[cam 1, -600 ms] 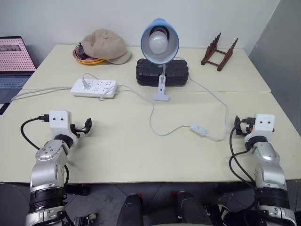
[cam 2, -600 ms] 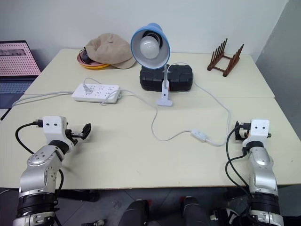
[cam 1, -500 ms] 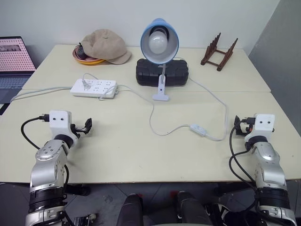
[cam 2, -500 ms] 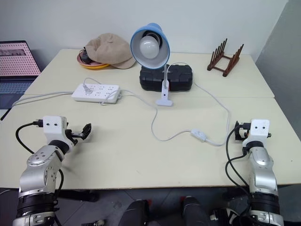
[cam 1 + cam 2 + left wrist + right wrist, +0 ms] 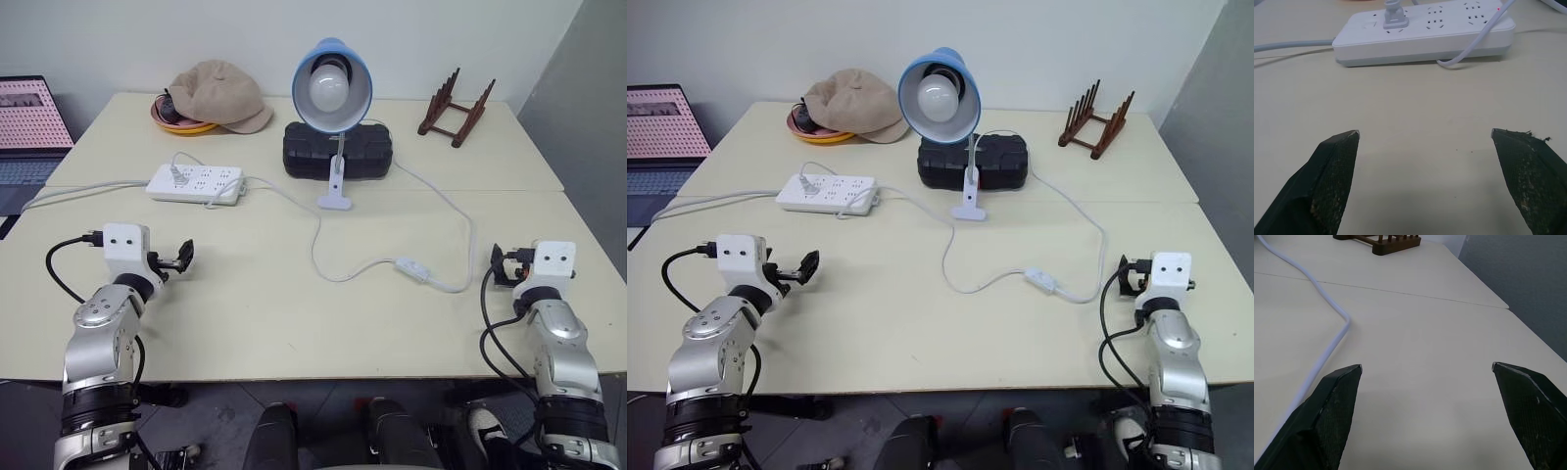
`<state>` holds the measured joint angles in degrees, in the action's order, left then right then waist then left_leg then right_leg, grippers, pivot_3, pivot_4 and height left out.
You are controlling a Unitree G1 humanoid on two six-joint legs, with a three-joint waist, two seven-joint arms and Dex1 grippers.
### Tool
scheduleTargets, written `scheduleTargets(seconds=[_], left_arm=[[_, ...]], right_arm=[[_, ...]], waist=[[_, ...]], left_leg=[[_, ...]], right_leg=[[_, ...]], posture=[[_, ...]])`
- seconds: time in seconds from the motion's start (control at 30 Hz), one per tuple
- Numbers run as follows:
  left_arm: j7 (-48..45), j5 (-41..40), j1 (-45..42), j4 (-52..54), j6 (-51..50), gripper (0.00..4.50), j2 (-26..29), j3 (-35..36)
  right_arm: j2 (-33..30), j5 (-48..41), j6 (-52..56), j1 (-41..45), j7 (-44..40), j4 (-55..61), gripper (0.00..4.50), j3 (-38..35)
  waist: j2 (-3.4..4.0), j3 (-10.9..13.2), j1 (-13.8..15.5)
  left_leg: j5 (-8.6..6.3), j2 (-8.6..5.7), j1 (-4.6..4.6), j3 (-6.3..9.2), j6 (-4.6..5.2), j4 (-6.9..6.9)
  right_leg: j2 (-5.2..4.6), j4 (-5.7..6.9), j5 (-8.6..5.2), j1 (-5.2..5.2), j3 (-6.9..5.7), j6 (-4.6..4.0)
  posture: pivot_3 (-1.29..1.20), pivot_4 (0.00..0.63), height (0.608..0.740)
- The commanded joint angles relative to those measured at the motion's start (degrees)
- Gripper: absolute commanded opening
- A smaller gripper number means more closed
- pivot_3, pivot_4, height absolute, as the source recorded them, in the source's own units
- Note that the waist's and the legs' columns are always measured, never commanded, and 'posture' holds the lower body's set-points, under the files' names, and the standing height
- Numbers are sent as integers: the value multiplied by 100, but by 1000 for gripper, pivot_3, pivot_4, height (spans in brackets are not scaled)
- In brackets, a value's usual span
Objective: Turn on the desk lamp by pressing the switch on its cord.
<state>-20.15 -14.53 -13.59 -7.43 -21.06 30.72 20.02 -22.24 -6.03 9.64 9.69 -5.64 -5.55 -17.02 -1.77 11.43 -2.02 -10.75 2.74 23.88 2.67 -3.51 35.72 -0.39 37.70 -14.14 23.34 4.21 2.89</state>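
Note:
The desk lamp (image 5: 333, 86), blue shade and white bulb facing me, stands mid-table on a small white base with the bulb unlit. Its thin white cord (image 5: 323, 257) loops toward me to the small white switch (image 5: 411, 268), which lies flat on the table, then curves right and back (image 5: 1327, 345). My left gripper (image 5: 181, 257) hovers open over the near left of the table, its fingers (image 5: 1334, 166) spread with nothing between. Near the table's right edge my right gripper (image 5: 502, 266) is open too, a short way right of the switch, and its fingers (image 5: 1337, 406) are empty.
A white power strip (image 5: 196, 183) with a plug in it lies ahead of the left gripper. Behind the lamp sits a black case (image 5: 338, 149). A tan cap (image 5: 220, 93) on an orange bowl, a wooden rack (image 5: 456, 108) and a laptop (image 5: 29, 122) stand further back.

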Motion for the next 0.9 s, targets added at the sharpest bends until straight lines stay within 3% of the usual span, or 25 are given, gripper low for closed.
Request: scheduleTargets(seconds=[0.03, 0.1, 0.3, 0.47, 0.57, 0.73, 0.9], left_arm=[[-409, -158, -122, 298, -127, 4500, 287, -43], [-704, -232, -173, 394, -262, 4500, 431, -158], [-2957, -1104, -420, 1327, -1228, 4500, 1605, -913], [-4036, -1315, -1048, 1612, -1573, 4500, 2082, -1635], [-4570, -1209, -1619, 1718, -1509, 4500, 2040, -2278], [-4992, -933, -2436, 1629, -1160, 4500, 1442, -3172], [-5101, -767, -2632, 1419, -902, 4500, 1119, -3373]], right_arm=[[-312, -318, 216, 30, -512, 511, 4473, -118], [-508, -505, 445, 10, -899, 696, 4473, -70], [-1948, -1958, 2211, -40, -3231, 1550, 4473, 82], [-2734, -2382, 2754, -35, -4460, 1928, 4473, 579], [-2767, -2356, 2813, 194, -4775, 1944, 4473, 1059], [-2462, -1804, 2452, 729, -4830, 1314, 4473, 1782], [-2290, -1635, 2317, 943, -4907, 992, 4473, 2003]], waist=[[0, 0, 0], [2, 2, -5], [3, 5, -1], [6, 6, 2], [5, 6, 4], [5, 6, 9], [5, 6, 10]], left_leg=[[0, 0, 0, 0, 0, 0], [0, 0, 0, 0, 0, 0], [-1, 0, 10, -1, 0, -2], [-1, 2, 3, -2, 1, -30], [-1, 1, 10, -3, 1, -39], [-1, -2, 33, -4, 1, -41], [-1, -3, 42, -1, 1, -45]], right_leg=[[0, 0, 0, 1, 0, 0], [0, 0, 0, 1, 0, 0], [-5, -9, -2, 4, -1, -3], [-5, -34, -4, 6, -4, -5], [-4, -52, -3, 7, -5, -4], [-3, -66, -2, 16, -6, 6], [-2, -62, 6, 24, -8, 33]], posture=[[0, 150, 740], [0, 150, 740], [0, 150, 740], [0, 150, 740], [0, 150, 740], [0, 150, 740], [0, 150, 740]])
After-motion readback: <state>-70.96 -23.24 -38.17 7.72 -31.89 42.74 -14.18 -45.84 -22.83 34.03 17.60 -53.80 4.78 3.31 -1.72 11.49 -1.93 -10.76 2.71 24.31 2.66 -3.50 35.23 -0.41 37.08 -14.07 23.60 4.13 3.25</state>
